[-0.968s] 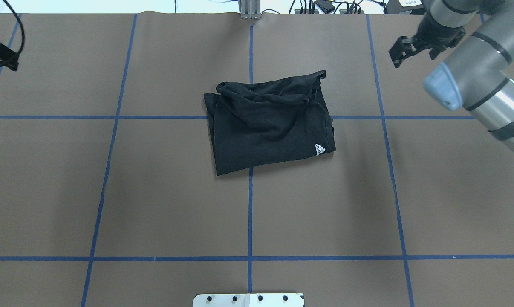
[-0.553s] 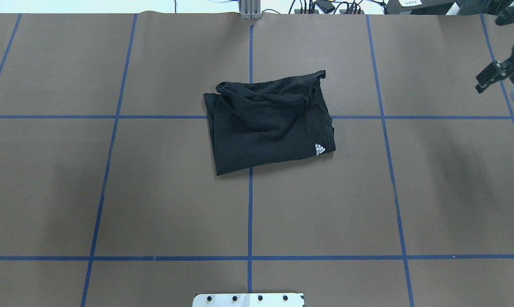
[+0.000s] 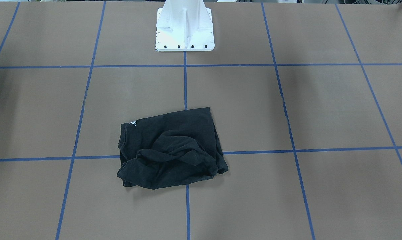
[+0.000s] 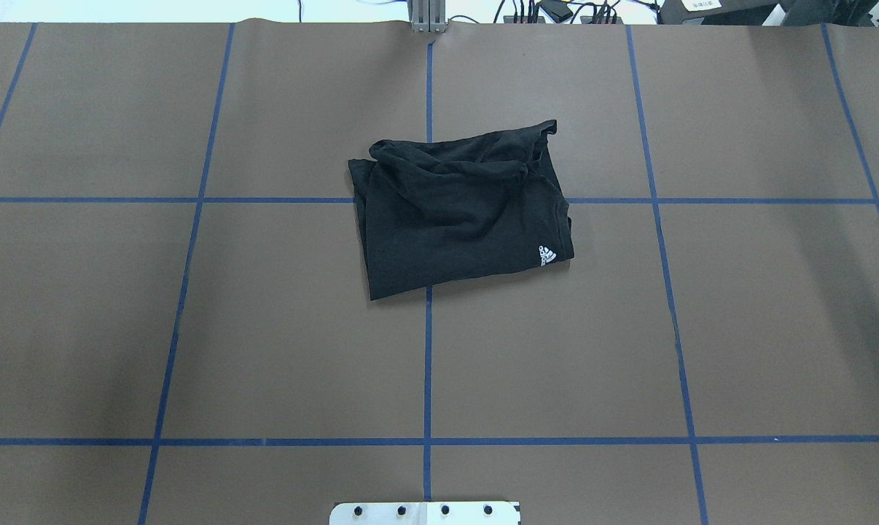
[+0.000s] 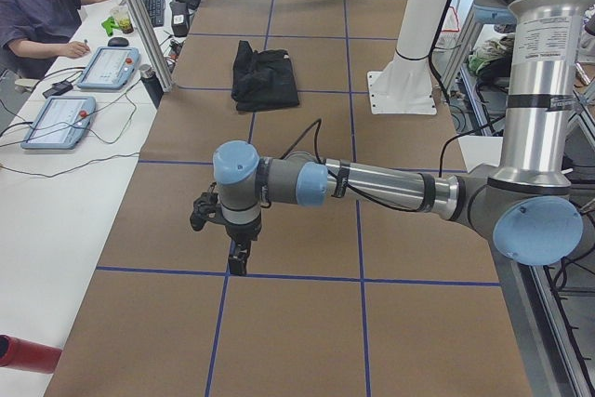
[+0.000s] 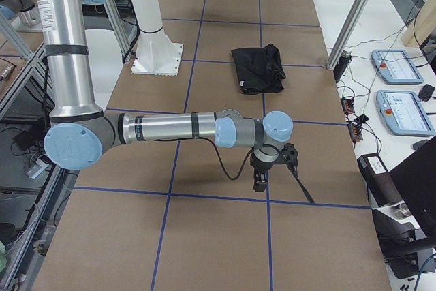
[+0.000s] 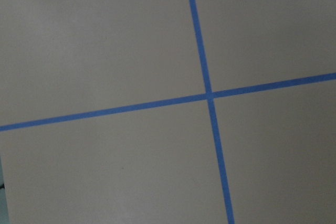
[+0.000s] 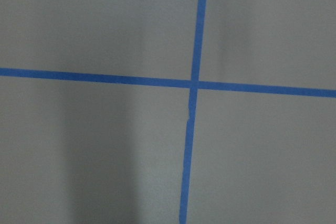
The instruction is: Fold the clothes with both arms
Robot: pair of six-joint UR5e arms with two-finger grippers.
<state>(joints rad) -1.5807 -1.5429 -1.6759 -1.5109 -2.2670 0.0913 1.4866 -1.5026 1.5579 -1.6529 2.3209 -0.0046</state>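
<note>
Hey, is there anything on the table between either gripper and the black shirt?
Nothing visible does. Only the brown table cover with its blue tape lines lies between the left gripper and the shirt, and the same holds for the right gripper. Both grippers hang well away from the shirt.

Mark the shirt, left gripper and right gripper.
shirt [image 4: 454,226]: overhead exterior view, middle of the folded black fabric.
left gripper [image 5: 238,263]: exterior left view, between its fingertips.
right gripper [image 6: 259,183]: exterior right view, between its fingertips.
</note>
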